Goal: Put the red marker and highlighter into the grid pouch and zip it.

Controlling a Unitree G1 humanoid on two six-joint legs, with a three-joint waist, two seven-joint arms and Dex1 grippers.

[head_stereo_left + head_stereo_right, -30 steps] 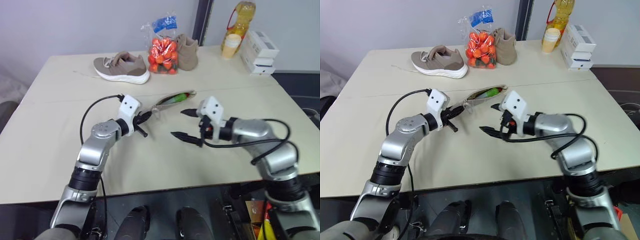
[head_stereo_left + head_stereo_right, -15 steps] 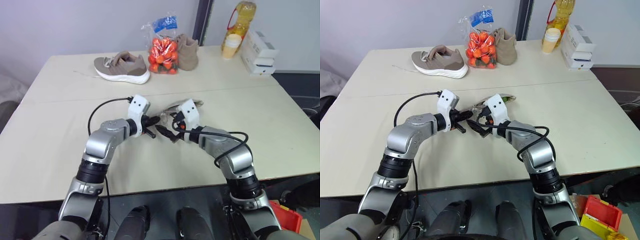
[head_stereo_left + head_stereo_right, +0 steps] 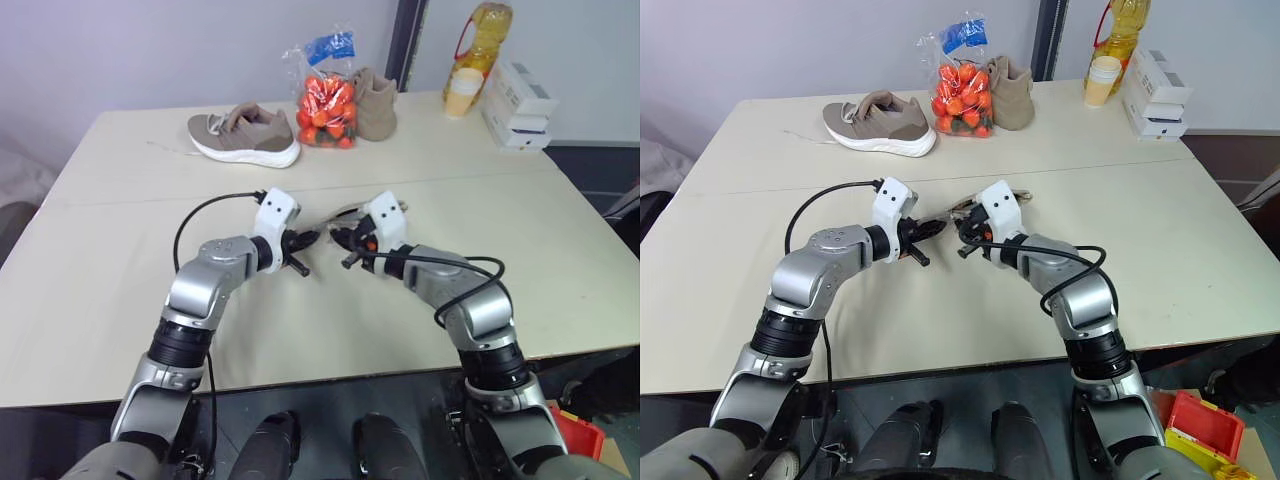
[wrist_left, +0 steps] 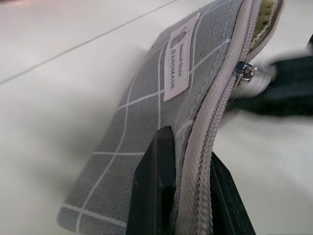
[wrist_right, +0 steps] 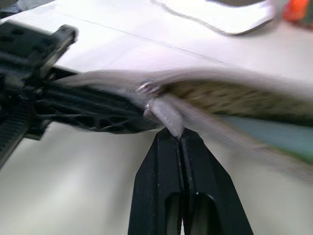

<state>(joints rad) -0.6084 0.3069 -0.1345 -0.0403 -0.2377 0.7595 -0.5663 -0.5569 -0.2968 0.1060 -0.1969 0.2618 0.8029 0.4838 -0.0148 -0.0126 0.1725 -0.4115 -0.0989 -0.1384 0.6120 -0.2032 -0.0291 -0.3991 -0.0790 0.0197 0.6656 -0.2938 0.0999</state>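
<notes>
The grid pouch (image 4: 161, 112), grey with white lines and a white label, is lifted off the table's middle between my two grippers. My left gripper (image 4: 188, 152) is shut on the pouch's near end, pinching the fabric beside the zipper. My right gripper (image 5: 181, 136) is shut on the grey zipper pull (image 5: 164, 115), close to the left gripper (image 3: 308, 240). The zipper is open from the slider (image 4: 244, 71) onward. The red marker is hidden; the highlighter shows, blurred and blue-green, inside the pouch's open part.
At the table's far side stand a beige shoe (image 3: 245, 135), a bag of red-orange fruit (image 3: 327, 105) and a brown shoe (image 3: 375, 105). A paper cup (image 3: 462, 92), an oil bottle (image 3: 485, 35) and white boxes (image 3: 522, 105) are far right.
My right gripper came in from the right, open, reached the pouch and shut on the zipper pull. The left gripper kept its hold but moved a little to the right.
</notes>
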